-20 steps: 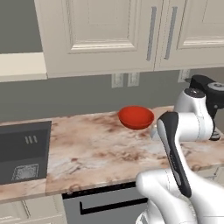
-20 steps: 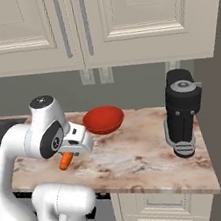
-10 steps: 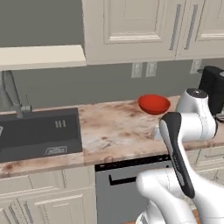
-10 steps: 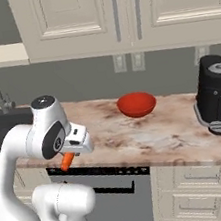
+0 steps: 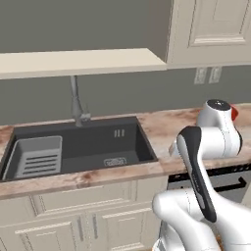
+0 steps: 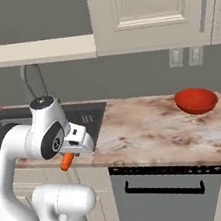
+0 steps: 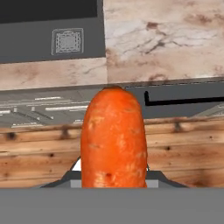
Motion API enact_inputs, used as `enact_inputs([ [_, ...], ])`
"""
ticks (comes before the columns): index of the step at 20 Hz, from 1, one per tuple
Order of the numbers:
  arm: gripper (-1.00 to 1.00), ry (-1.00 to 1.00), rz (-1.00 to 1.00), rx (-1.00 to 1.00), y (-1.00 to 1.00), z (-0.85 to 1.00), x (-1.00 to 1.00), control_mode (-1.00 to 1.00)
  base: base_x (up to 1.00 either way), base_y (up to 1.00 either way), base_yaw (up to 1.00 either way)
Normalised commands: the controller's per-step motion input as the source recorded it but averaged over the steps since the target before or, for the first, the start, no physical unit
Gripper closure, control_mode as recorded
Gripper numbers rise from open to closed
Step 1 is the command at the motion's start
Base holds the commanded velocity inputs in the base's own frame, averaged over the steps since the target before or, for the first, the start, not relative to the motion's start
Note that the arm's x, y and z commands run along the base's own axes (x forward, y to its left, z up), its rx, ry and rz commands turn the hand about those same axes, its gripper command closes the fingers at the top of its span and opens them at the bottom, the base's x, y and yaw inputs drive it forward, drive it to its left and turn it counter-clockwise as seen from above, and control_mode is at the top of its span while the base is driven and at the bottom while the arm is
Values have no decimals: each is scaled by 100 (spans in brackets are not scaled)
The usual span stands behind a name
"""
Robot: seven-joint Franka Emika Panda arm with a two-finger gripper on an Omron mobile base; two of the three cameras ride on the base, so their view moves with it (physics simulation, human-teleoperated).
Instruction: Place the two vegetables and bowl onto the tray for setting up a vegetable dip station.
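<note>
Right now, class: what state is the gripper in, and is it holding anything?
Gripper: shut on the carrot, held out over the floor in front of the counter.

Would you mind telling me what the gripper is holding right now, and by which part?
The gripper is shut on a carrot, held by one end; the rest sticks out beyond the jaws.

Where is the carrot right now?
The carrot is clamped in the gripper, hanging in front of the counter edge near the sink, left of the red bowl.
</note>
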Motion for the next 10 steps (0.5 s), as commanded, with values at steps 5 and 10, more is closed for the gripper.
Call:
enact_inputs([
  [5, 100, 0, 0, 0, 0, 0, 0, 100, 0, 100, 0],
  [10, 100, 0, 0, 0, 0, 0, 0, 100, 0, 100, 0],
])
